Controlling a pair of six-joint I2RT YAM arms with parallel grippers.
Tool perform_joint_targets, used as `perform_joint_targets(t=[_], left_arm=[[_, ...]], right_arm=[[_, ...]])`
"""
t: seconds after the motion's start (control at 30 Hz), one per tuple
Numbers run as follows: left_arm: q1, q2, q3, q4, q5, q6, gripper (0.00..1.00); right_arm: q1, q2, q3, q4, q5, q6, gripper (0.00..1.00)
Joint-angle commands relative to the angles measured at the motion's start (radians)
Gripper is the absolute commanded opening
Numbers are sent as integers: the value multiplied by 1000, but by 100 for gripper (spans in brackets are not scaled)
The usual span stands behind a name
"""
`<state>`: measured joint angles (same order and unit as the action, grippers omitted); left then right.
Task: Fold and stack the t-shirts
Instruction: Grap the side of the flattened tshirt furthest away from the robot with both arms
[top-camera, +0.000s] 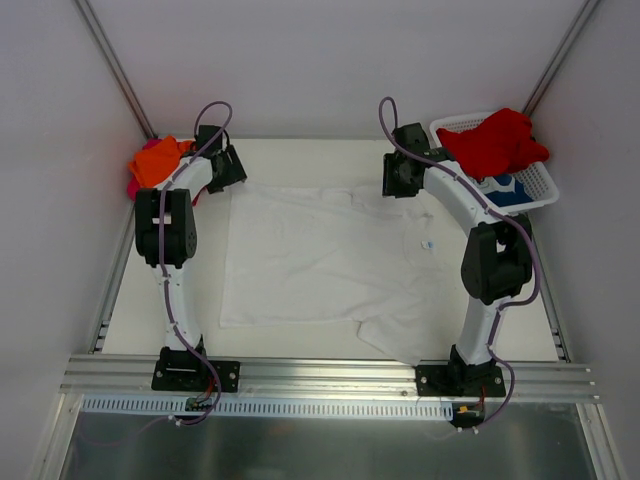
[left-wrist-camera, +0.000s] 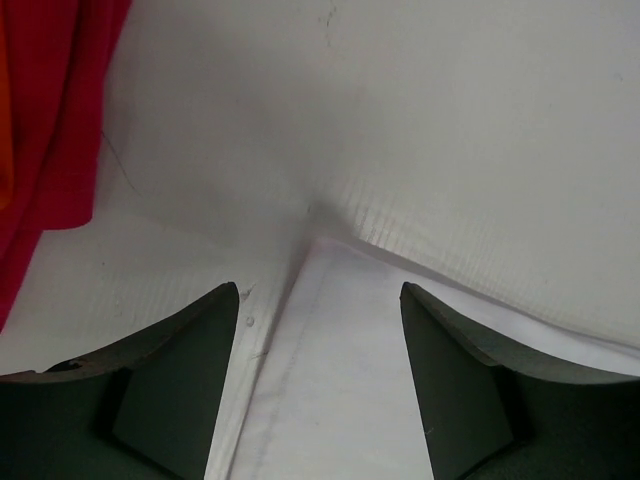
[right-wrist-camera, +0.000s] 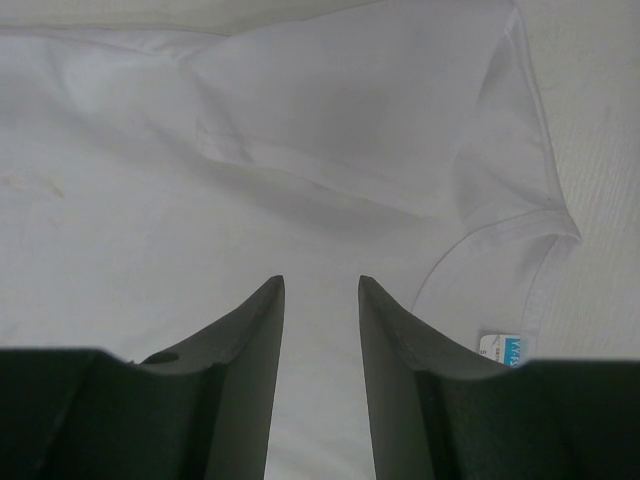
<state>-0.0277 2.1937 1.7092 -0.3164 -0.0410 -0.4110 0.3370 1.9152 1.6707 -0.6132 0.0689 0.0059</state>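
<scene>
A plain white t-shirt lies spread flat in the middle of the table. My left gripper sits low at its far left corner. In the left wrist view that gripper is open, its fingers either side of the shirt's hemmed corner. My right gripper is at the shirt's far right part. In the right wrist view it is open well above the white cloth, with the collar and its label to the right. Neither gripper holds anything.
Orange and magenta-pink t-shirts are heaped at the far left corner; the magenta cloth shows beside my left fingers. A white mesh basket at the far right holds a red t-shirt and a blue-and-white one. Walls enclose three sides.
</scene>
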Motion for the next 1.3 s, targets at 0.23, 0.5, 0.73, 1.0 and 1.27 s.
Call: perform_joint_targets(t=[0.23,0.5,0.73,1.0,1.27], left_arm=[[18,47,113,5,89,-31,63],[20,60,104,4,124,-43,60],[20,47,79,5,124,-43,57],[22,55,70,4,142,-55,30],[22,11,23,4,122,-37,42]], right_arm=[[2,-70,-20,16,-21,-14,39],[0,-76,-17,17,-21,-15,39],[-1,-82,-22,17,-27,-11,39],[-9,-104,-45,17,-24,-14,39],[-12,-117,-71,27,-35,-9,39]])
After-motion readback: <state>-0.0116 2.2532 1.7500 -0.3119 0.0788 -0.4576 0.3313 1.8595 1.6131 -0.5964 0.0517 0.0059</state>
